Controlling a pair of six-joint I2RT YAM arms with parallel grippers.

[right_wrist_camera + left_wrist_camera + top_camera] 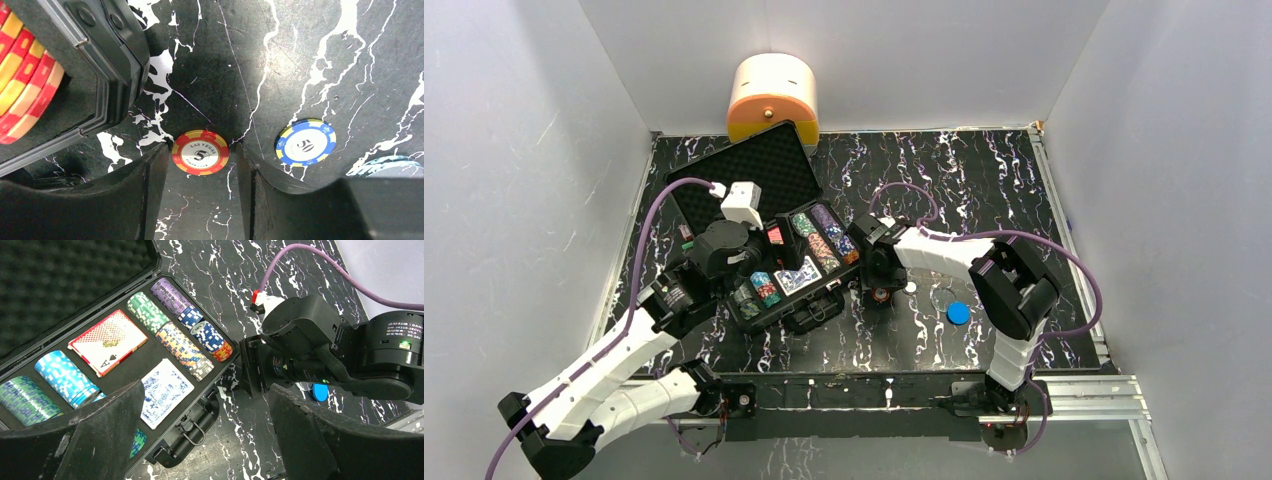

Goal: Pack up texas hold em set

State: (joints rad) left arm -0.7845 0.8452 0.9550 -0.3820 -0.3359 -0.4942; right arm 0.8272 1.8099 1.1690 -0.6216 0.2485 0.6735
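The black briefcase [686,192] of the texas hold em set lies open with its foam lid [60,285] up. Rows of poker chips [182,345], a red card deck [107,341] and a blue card deck [165,392] fill its tray. My left gripper [204,390] hangs open high over the case's tray, holding nothing. My right gripper [200,150] is down on the table right of the case, open. A red-and-yellow "5" chip [200,152] lies flat between its fingertips with thin gaps on both sides. A blue-and-yellow "50" chip [305,142] lies just outside the right finger.
A blue disc [958,313] lies on the table right of my right gripper [881,293]. The case's right corner [115,60] is close to the left finger. A cream-and-orange container [772,95] stands behind the lid. White walls close in the marbled table [984,190].
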